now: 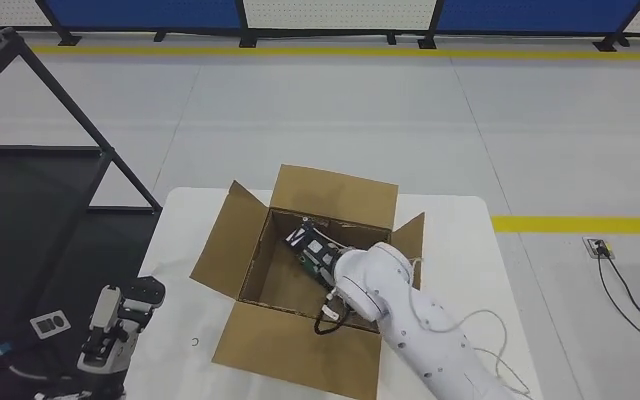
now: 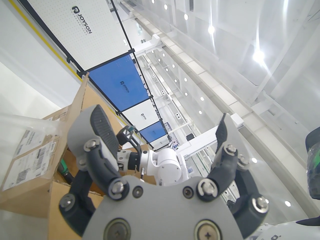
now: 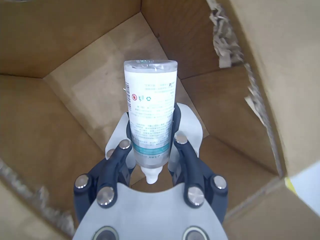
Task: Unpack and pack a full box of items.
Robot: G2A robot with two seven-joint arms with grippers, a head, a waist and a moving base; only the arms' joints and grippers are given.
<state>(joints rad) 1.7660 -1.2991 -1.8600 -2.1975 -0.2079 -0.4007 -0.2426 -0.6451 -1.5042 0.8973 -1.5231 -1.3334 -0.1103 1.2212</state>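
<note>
An open cardboard box [image 1: 335, 190] stands on the white table [image 1: 455, 235], all flaps folded out. My right gripper [image 1: 312, 250] is down inside it. In the right wrist view this gripper [image 3: 152, 116] is shut on a white tube [image 3: 150, 101], cap end toward the wrist, held above the brown floor of the box [image 3: 82, 88]. My left gripper [image 1: 115, 325] sits low beside the table's near left corner, away from the box. It is open [image 2: 162, 123] with nothing between its fingers and points up at the ceiling, with the box flap [image 2: 82, 106] off to one side.
A black frame [image 1: 60, 200] stands left of the table. A small ring [image 1: 193, 342] lies on the table near the front left flap. Torn cardboard edges [image 3: 225, 43] line the box opening. Bare table surface lies to the right of the box.
</note>
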